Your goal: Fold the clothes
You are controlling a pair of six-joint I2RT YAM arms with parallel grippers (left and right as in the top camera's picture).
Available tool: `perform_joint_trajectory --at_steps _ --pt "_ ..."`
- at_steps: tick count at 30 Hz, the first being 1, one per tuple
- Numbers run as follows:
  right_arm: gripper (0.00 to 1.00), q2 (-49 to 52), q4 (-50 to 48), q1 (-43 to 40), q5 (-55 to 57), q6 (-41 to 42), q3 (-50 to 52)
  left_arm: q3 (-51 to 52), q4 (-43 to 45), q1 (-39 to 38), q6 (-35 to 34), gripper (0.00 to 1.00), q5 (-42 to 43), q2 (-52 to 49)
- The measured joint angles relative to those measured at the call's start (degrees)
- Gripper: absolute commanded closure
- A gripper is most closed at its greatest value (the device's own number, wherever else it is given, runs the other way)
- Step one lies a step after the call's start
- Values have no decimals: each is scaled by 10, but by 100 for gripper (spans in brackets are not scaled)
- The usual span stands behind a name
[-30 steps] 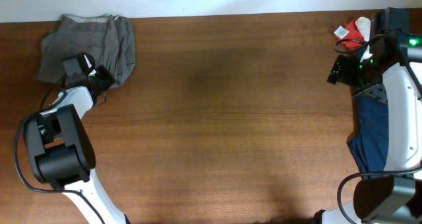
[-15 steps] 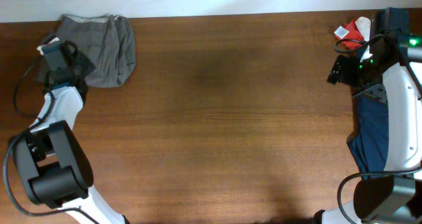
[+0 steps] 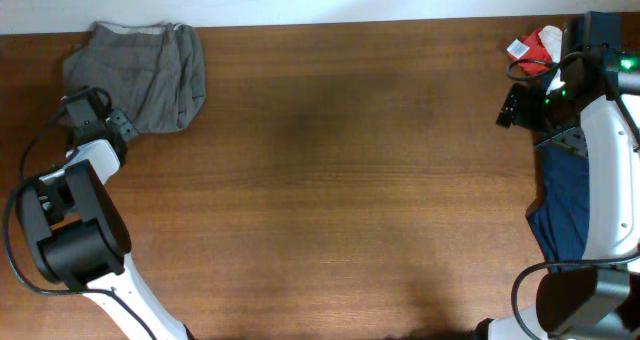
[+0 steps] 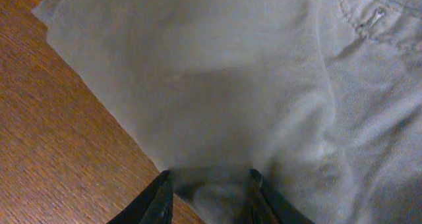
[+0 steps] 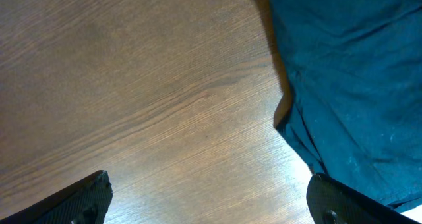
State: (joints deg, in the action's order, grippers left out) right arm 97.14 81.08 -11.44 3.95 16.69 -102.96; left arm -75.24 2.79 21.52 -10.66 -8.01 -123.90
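Left gripper [image 4: 210,194]: I have drawn back to the near hem of the grey garment [image 3: 140,70], far-left on the table [image 3: 350,180]. My fingers are narrowed astride the cloth, grasp indeterminable. Right gripper [image 5: 208,207]: spread wide, empty. Folding unstarted.

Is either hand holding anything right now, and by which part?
Left hand straddles the grey garment at its near edge, fabric bunched between the fingers; a firm pinch cannot be told. Right hand is open, holding nothing.

Dark brown wood-grain table [image 3: 340,180] under soft overhead light, a pale wall strip [image 3: 300,0] along its far edge.
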Motion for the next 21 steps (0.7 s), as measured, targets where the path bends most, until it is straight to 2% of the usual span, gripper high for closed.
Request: perform_joint_trajectory --at_steps 2,8,14,17,21 --pt "2 0 0 0 0 0 0 0 -24 0 3 1 0 0" --pt "2 0 0 0 0 0 0 3 -79 -6 4 1 5 61" --pt "2 0 0 0 0 0 0 3 -121 -43 4 1 96 269" --pt "2 0 0 0 0 0 0 0 -185 -53 4 1 179 381" --pt "1 0 0 0 0 0 0 -3 -320 -54 5 1 269 490"
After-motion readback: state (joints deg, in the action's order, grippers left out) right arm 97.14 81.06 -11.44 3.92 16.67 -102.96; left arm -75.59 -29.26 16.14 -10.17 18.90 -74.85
